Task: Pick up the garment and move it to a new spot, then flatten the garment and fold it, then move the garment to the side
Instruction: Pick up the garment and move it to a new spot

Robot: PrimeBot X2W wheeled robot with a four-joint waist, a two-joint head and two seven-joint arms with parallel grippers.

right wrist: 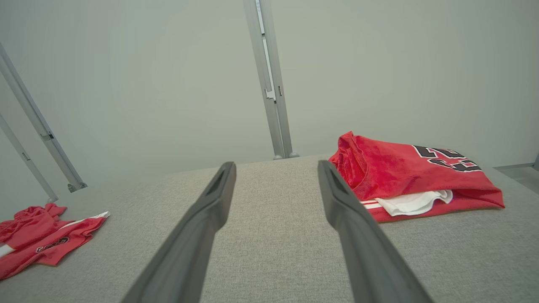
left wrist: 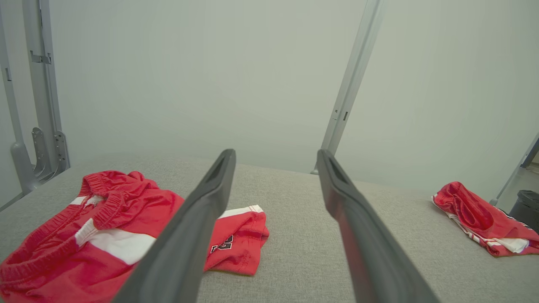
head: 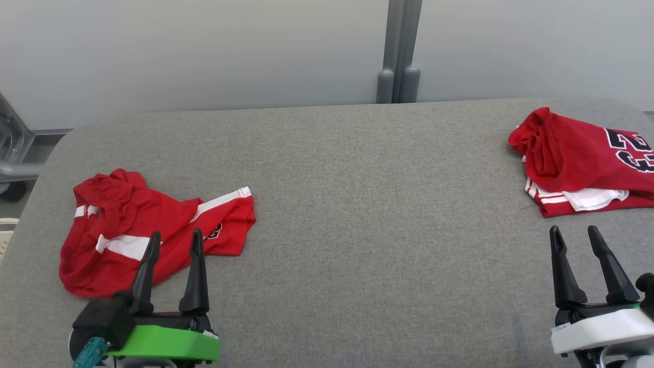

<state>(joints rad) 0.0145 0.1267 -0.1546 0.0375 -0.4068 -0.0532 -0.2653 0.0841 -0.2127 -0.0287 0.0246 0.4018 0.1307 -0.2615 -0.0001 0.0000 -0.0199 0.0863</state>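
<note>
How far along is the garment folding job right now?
Looks done: a roughly folded red jersey lies on the grey table, far right. In hand: nothing; the left gripper and right gripper are open and empty. Left: the crumpled red shorts need picking up, flattening, folding, moving aside.

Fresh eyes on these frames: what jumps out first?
Two splashes of red on the grey table: crumpled red shorts near its left edge, and a loosely folded red jersey with black numerals at the far right. The left gripper by the shorts and the right gripper below the jersey both stand open and empty.
</note>
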